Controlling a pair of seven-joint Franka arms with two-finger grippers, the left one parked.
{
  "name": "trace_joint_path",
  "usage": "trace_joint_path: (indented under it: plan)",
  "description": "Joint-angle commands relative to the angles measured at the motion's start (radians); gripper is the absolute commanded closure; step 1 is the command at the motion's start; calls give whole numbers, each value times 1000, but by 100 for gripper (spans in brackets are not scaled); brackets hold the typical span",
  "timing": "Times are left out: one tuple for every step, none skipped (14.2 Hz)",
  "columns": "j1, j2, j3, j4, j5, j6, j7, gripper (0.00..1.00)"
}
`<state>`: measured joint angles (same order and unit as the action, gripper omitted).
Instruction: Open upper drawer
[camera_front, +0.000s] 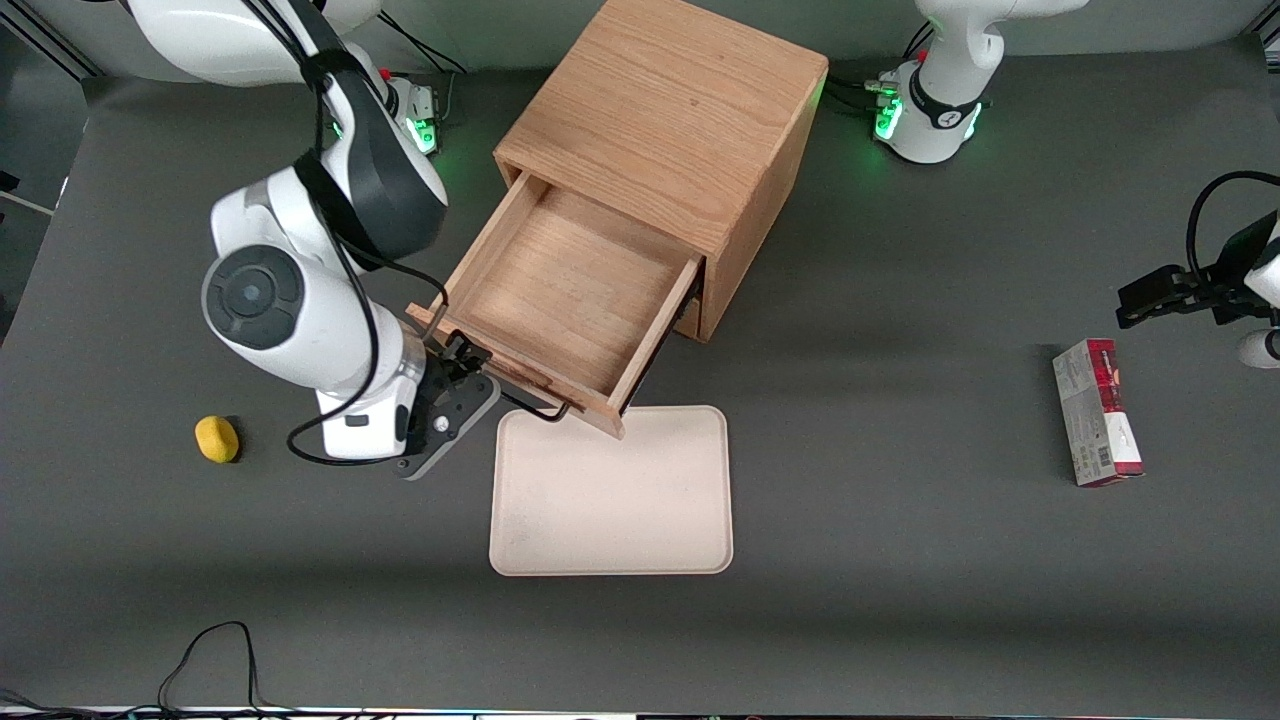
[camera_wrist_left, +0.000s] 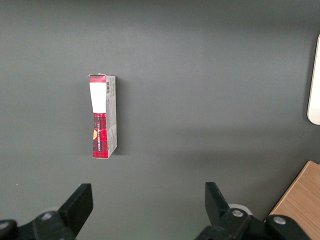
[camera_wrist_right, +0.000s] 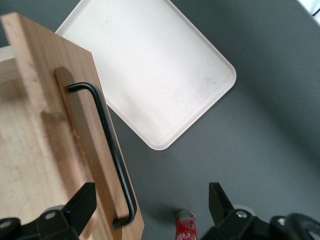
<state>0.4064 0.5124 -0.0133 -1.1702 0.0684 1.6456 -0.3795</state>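
Front view: open claw (camera_front: 478, 372) beside the pulled-out upper drawer (camera_front: 570, 290).

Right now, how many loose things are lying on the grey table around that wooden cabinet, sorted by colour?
Yellow: 1, small rounded yellow lump.
Cream: 1, flat cream rectangular tray.
Red and grey: 1, red-and-grey cardboard box.
Red: 1, small red bottle.
Total: 4.
The light oak upper drawer is pulled out; the open claw straddles its thin black wire handle.

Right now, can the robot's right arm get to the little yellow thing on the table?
Probably yes. The gripper is open at the upper drawer's handle, holding nothing. The yellow thing lies on bare table beside that arm, with nothing between.
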Motion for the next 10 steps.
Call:
trace_joint_path:
  plan:
    - [-5, -55, -16, 38, -15, -78, 100, 0]
    - [-8, -84, -17, 35, -15, -93, 170, 0]
    - [-11, -110, -20, 34, -15, -113, 233, 0]
    - [-14, -130, -42, 34, -15, -139, 279, 0]
    - [-14, -150, -63, 34, -15, -154, 304, 0]
    - [-14, -173, -82, 26, -15, -164, 324, 0]
    - [-14, -189, -106, 21, -13, -174, 338, 0]
    - [-12, -204, -131, 20, -13, -188, 341, 0]
    - [-12, -215, -155, 18, -13, -200, 346, 0]
    - [-11, -224, -184, 14, -12, -210, 356, 0]
